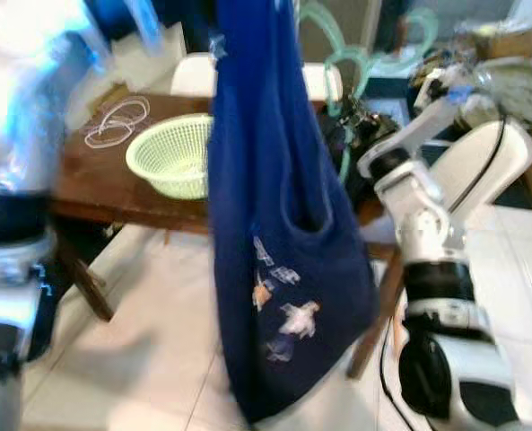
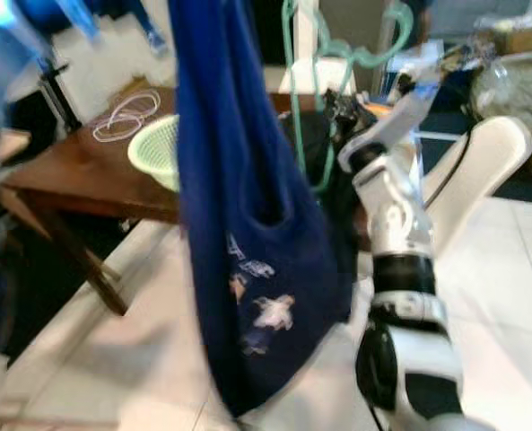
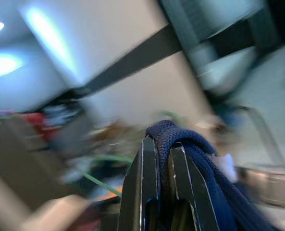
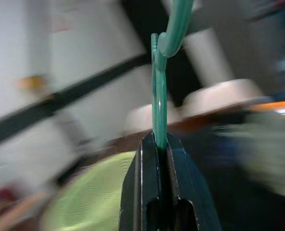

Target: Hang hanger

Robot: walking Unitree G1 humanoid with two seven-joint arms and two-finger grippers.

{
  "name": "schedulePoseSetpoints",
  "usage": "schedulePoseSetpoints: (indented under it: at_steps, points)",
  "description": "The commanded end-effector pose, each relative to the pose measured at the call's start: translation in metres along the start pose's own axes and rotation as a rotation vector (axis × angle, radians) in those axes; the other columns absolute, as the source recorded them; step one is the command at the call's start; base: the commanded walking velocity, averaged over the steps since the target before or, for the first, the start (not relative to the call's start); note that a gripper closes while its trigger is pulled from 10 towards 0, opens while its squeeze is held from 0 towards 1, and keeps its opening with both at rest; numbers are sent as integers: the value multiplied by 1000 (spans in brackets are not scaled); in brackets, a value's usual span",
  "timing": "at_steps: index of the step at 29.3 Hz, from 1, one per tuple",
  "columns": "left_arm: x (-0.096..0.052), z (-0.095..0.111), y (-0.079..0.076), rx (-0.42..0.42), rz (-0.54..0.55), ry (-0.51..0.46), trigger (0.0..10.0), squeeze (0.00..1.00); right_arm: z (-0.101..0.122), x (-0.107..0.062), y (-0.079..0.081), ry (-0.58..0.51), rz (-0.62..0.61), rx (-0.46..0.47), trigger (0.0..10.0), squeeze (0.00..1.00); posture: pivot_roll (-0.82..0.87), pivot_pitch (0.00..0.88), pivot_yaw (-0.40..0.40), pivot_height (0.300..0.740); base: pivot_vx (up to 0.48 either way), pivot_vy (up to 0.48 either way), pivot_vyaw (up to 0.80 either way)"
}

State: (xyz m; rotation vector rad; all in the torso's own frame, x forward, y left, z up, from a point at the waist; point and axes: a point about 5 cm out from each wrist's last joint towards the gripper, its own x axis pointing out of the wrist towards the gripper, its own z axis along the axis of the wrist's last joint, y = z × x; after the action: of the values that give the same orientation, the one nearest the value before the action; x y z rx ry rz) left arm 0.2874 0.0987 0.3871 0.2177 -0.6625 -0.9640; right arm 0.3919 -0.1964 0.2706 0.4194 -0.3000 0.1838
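Hanger [image 4: 159, 101], green, pinched in right pincer [image 4: 159, 144] beside navy garment [image 1: 274, 224] gripped by left pincer [image 3: 164, 154]; judged carry step, next needs a rail.

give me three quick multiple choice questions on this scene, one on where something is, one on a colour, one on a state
1. Where does the light green basket sit?
A. on the brown wooden table
B. on the tiled floor
C. on a white chair

2. What colour is the garment hanging in front of the robot?
A. red
B. dark blue
C. yellow

3. What is the right pincer doing?
A. standing open over the basket
B. shut on the green hanger
C. shut on a white cord

Answers:
1. A, since the head views show the basket resting on the tabletop beside a looped white cord.
2. B, the cloth is navy with a small pale print low down.
3. B, the right wrist view shows the hanger's thin green stem clamped between the two black fingers. The left pincer is likewise shut on the garment's blue fabric.
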Motion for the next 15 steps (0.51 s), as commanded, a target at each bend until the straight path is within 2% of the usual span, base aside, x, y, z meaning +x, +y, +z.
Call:
schedulePoseSetpoints:
  at_steps: [1, 2, 3, 4, 5, 6, 7, 9, 10, 11, 12, 13, 14, 15]
  points:
    - [-1, -19, -12, -62, -26, 58, 10000, 0, -7, -2, -7, 17, -58, -50, 10000, 0, 86, 0, 15, 740, 0, 0, -800]
    - [-1, -19, -12, -62, -26, 58, 10000, 0, -7, -2, -7, 17, -58, -50, 10000, 0, 86, 0, 15, 740, 0, 0, -800]
    - [-8, -46, -32, -128, -49, 119, 10000, 0, -13, -7, -18, 48, -121, -122, 10000, 0, 80, 0, 11, 740, 0, 0, -800]
    - [-22, -81, -55, -189, -71, 212, 10000, 0, -21, -14, -33, 92, -192, -198, 10000, 0, 78, 0, 6, 740, 0, 0, -800]
    - [-43, -120, -78, -218, -88, 354, 10000, 0, -36, -25, -50, 163, -268, -291, 10000, 0, 88, 0, -13, 740, 0, 0, -800]
    - [-43, -120, -78, -218, -88, 354, 10000, 0, -36, -25, -50, 163, -268, -291, 10000, 0, 88, 0, -13, 740, 0, 0, -800]
    - [-59, -142, -94, -229, -107, 447, 10000, 0, -45, -34, -61, 210, -311, -349, 10000, 0, 88, 0, -13, 740, 0, 0, -800]
    - [-105, -184, -116, -274, -128, 668, 10000, 0, -76, -59, -82, 340, -377, -393, 10000, 0, 80, 0, -14, 740, 0, 0, -800]
    - [-105, -184, -116, -274, -128, 668, 10000, 0, -76, -59, -82, 340, -377, -393, 10000, 0, 80, 0, -14, 740, 0, 0, -800]
    - [-120, -194, -120, -297, -123, 726, 10000, 0, -86, -67, -86, 379, -389, -397, 10000, 0, 80, 0, -14, 740, 0, 0, -800]
    - [-120, -194, -120, -297, -123, 726, 10000, 0, -86, -67, -86, 379, -389, -397, 10000, 0, 80, 0, -14, 740, 0, 0, -800]
    - [-137, -203, -122, -322, -103, 796, 10000, 0, -96, -76, -90, 416, -396, -378, 10000, 0, 72, 0, -9, 740, 0, 0, -800]
    - [-137, -203, -122, -322, -103, 796, 10000, 0, -96, -76, -90, 416, -396, -378, 10000, 0, 72, 0, -9, 740, 0, 0, -800]
    - [-155, -212, -123, -363, -68, 858, 10000, 0, -109, -86, -93, 453, -402, -334, 10000, 0, 65, 0, 1, 740, 0, 0, -800]
